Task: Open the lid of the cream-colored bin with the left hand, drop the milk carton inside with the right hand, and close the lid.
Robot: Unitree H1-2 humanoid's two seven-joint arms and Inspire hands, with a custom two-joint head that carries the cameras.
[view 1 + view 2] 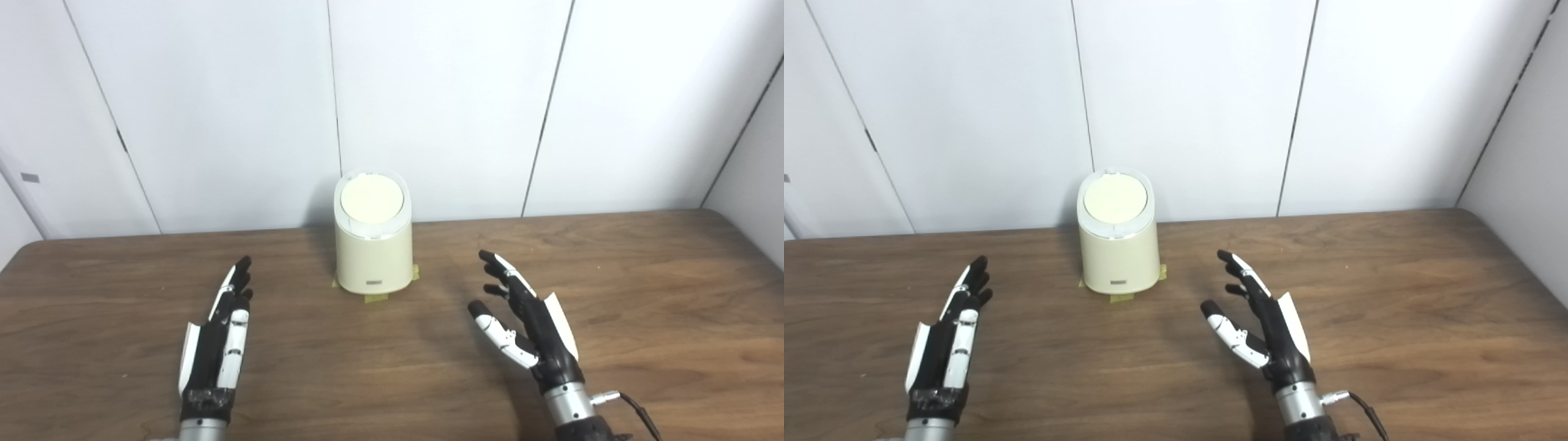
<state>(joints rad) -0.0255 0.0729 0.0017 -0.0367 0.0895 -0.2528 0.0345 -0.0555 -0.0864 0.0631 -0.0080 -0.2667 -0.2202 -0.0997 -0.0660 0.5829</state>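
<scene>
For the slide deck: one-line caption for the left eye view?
Both hands, left hand and right hand, open above the table; cream bin lid shut; no milk carton visible.

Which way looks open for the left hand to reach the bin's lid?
Probably yes: the left hand is open, holding nothing, and only bare table lies between it and the cream-colored bin, whose lid is closed.

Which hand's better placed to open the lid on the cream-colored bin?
Left, marginally. The left hand is open and empty, front-left of the cream-colored round plastic bin; its lid is closed. The right hand sits equally clear.
</scene>
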